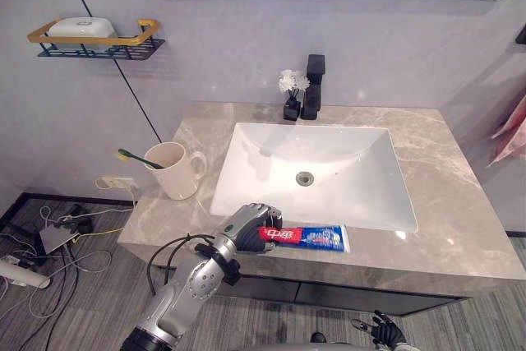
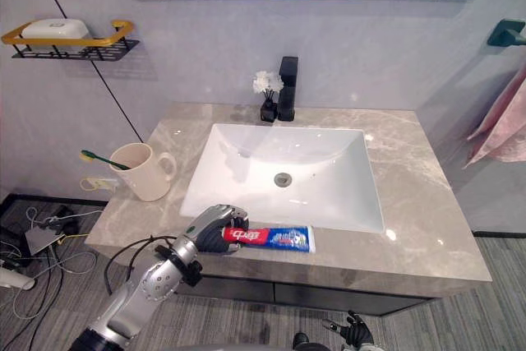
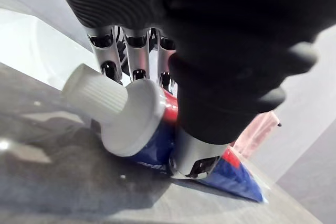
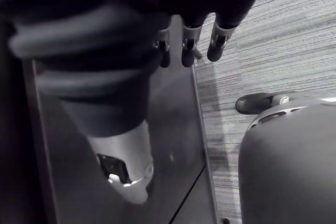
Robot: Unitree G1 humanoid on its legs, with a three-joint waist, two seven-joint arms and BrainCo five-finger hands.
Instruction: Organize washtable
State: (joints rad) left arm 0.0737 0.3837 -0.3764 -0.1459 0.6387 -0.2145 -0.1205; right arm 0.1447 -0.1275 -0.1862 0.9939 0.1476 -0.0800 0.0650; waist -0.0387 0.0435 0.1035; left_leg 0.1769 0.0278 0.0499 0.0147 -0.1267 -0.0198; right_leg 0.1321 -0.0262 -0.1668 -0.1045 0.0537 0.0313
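The toothpaste tube (image 1: 316, 238), red and blue with a ribbed white cap, lies on the grey marble tabletop (image 1: 460, 228) along the white sink's (image 1: 329, 162) front rim. The left hand's (image 1: 246, 228) fingers (image 3: 107, 56) curl round its cap end. The right hand (image 1: 385, 332) hangs low over the striped floor (image 4: 273, 40), fingers relaxed and empty.

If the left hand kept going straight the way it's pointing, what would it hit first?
The left hand grips the toothpaste tube at its cap end. Past that, its line probably meets the front rim of the white sink first, though depth is hard to judge.
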